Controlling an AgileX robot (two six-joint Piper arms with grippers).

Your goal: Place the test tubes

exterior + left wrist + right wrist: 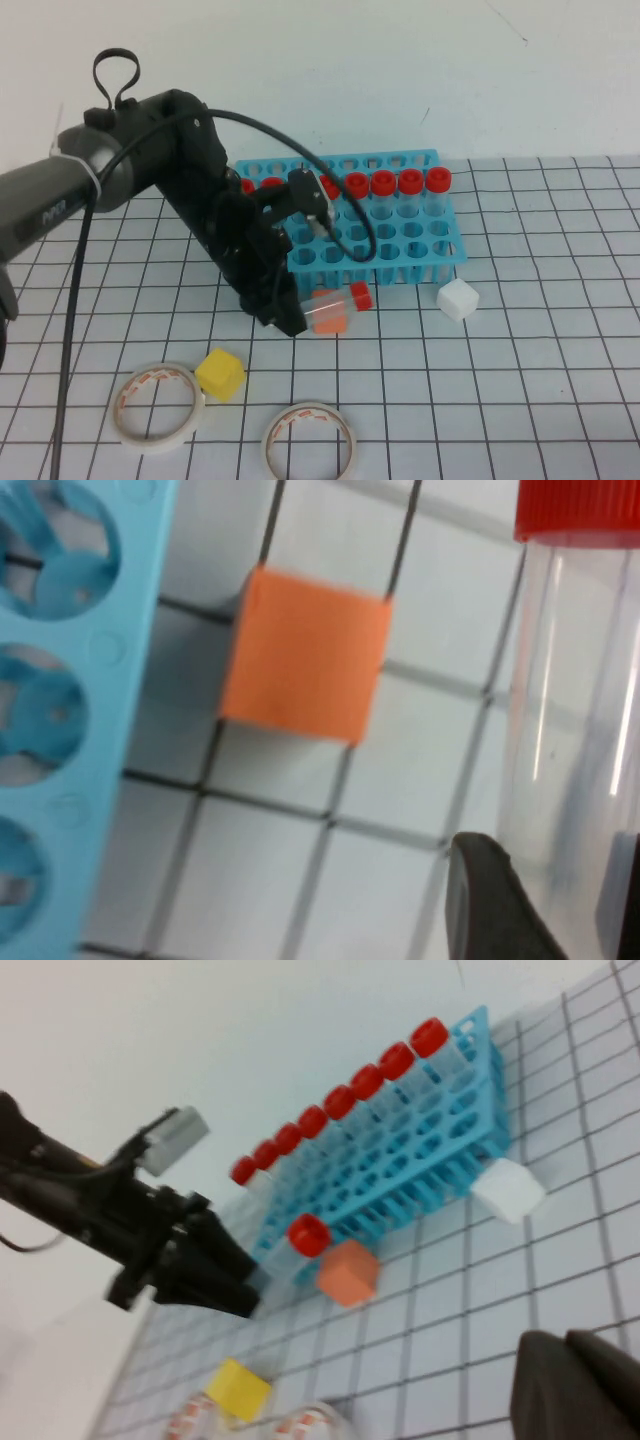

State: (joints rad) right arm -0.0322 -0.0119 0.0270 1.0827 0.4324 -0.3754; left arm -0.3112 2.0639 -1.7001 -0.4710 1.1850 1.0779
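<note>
Clamping left gripper (308, 312) half-closed on test tube (358, 296) beside orange cube (328, 320), before blue rack (400, 245); holding right gripper (568, 1360) shut, well apart from rack.

left end effector (248, 1292) is gripping test tube (298, 1247) beside orange cube (348, 1272) | blue rack (420, 1165) is holding capped tubes (366, 1085) | white cube (507, 1192) is sitting beside rack | right end effector (570, 1360) is hovering closed over counter (560, 1260)

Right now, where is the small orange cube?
High view, centre: the small orange cube lies before the blue test-tube rack, right by the red-capped clear tube in the left gripper; right gripper parked aside, shut.
</note>
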